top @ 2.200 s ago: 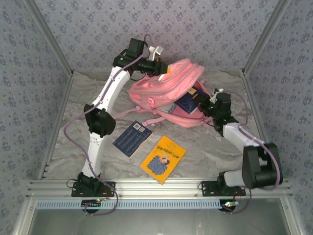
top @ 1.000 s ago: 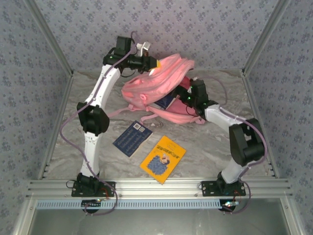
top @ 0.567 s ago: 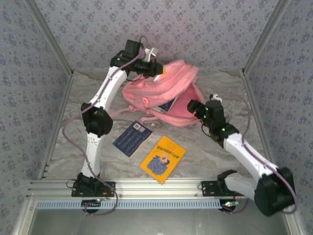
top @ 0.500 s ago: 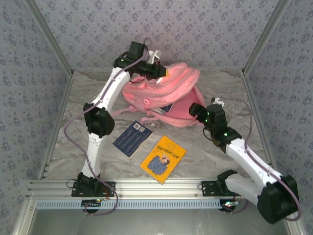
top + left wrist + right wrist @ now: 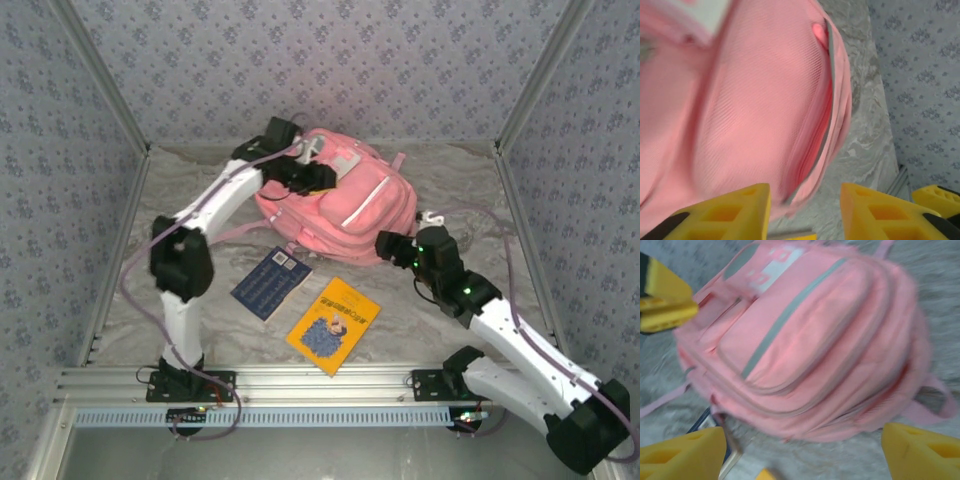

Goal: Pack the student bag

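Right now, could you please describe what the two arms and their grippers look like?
Both the left arm and the right arm have white links, bulky black joints and mauve cables looping alongside. Small green lights glow near the right wrist. The left gripper and right gripper carry blocky yellow fingers with moulded recesses.

Before me on the marbled grey tabletop [image 5: 400, 325]: a flat dark-blue rectangular booklet [image 5: 270, 283]; near it, a yellow paperback book [image 5: 333, 325].
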### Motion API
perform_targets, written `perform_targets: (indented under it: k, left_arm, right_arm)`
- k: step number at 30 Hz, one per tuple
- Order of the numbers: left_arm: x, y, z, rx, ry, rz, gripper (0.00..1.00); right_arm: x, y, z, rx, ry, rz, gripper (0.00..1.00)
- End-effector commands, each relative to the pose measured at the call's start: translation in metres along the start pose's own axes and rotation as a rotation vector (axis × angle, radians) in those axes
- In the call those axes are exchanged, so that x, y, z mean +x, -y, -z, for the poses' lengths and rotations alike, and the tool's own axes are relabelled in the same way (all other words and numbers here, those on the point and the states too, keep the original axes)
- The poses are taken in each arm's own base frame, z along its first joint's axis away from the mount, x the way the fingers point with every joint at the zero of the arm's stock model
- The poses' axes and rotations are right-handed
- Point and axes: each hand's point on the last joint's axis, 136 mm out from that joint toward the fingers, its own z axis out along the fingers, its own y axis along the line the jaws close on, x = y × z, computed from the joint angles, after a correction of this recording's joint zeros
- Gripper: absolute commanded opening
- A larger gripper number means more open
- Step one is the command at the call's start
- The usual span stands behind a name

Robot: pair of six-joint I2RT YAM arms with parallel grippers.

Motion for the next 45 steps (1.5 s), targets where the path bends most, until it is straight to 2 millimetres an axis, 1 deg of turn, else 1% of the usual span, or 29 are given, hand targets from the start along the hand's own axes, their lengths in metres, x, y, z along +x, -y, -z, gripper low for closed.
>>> perform_targets:
  k: [1,2,3,4,5,8,10,12,14,16,20,22,24,26,29,32,36,39,42,45]
  left_arm:
    - [-0.014,-0.007,0.073,-0.055,0.264,0.022,0.45]
    - [-0.004,-0.026,0.083,-0.096,0.297,0.087,0.47]
    - [0.007,-0.047,0.087,-0.134,0.324,0.161,0.50]
    - [0.021,-0.068,0.092,-0.164,0.358,0.231,0.55]
    - [0.035,-0.085,0.096,-0.182,0.383,0.295,0.58]
    - [0.083,-0.139,0.093,-0.268,0.415,0.478,0.60]
    - [0.114,-0.165,0.083,-0.266,0.439,0.604,0.61]
    - [0.129,-0.177,0.075,-0.225,0.470,0.659,0.61]
    - [0.132,-0.182,0.076,-0.260,0.475,0.621,0.61]
    - [0.133,-0.188,0.086,-0.339,0.490,0.565,0.62]
    - [0.134,-0.201,0.112,-0.457,0.602,0.489,0.63]
    - [0.135,-0.207,0.113,-0.475,0.619,0.468,0.62]
    - [0.140,-0.214,0.105,-0.485,0.594,0.475,0.63]
    - [0.147,-0.221,0.090,-0.480,0.543,0.492,0.63]
    - [0.155,-0.227,0.071,-0.447,0.492,0.525,0.62]
    - [0.165,-0.229,0.057,-0.422,0.455,0.543,0.62]
    - [0.175,-0.224,0.045,-0.405,0.413,0.542,0.62]
    - [0.182,-0.220,0.040,-0.383,0.379,0.548,0.62]
    - [0.191,-0.218,0.037,-0.357,0.352,0.576,0.62]
    - [0.201,-0.208,0.029,-0.270,0.304,0.609,0.62]
  right_arm:
    - [0.015,-0.048,-0.005,-0.143,-0.113,0.069,0.80]
    - [0.022,-0.064,-0.008,-0.186,-0.146,0.067,0.80]
    - [0.029,-0.078,-0.012,-0.220,-0.175,0.069,0.79]
    - [0.033,-0.095,-0.013,-0.262,-0.203,0.071,0.78]
    - [0.042,-0.108,-0.018,-0.277,-0.250,0.072,0.78]
    - [0.065,-0.137,-0.033,-0.288,-0.373,0.062,0.76]
    - [0.083,-0.154,-0.041,-0.324,-0.428,0.065,0.76]
    - [0.098,-0.170,-0.046,-0.377,-0.465,0.096,0.78]
    - [0.116,-0.179,-0.052,-0.398,-0.522,0.120,0.79]
    - [0.130,-0.183,-0.058,-0.395,-0.566,0.133,0.80]
    - [0.154,-0.181,-0.072,-0.346,-0.624,0.112,0.80]
    - [0.168,-0.179,-0.080,-0.325,-0.656,0.102,0.80]
    - [0.178,-0.177,-0.086,-0.307,-0.685,0.083,0.80]
    - [0.188,-0.171,-0.091,-0.271,-0.715,0.049,0.81]
    - [0.197,-0.165,-0.098,-0.241,-0.739,0.010,0.82]
    - [0.205,-0.159,-0.106,-0.214,-0.760,-0.018,0.82]
    - [0.213,-0.151,-0.119,-0.187,-0.796,-0.058,0.83]
    - [0.214,-0.144,-0.128,-0.160,-0.809,-0.067,0.83]
    - [0.207,-0.143,-0.135,-0.157,-0.797,-0.078,0.83]
    - [0.200,-0.144,-0.142,-0.164,-0.789,-0.094,0.83]
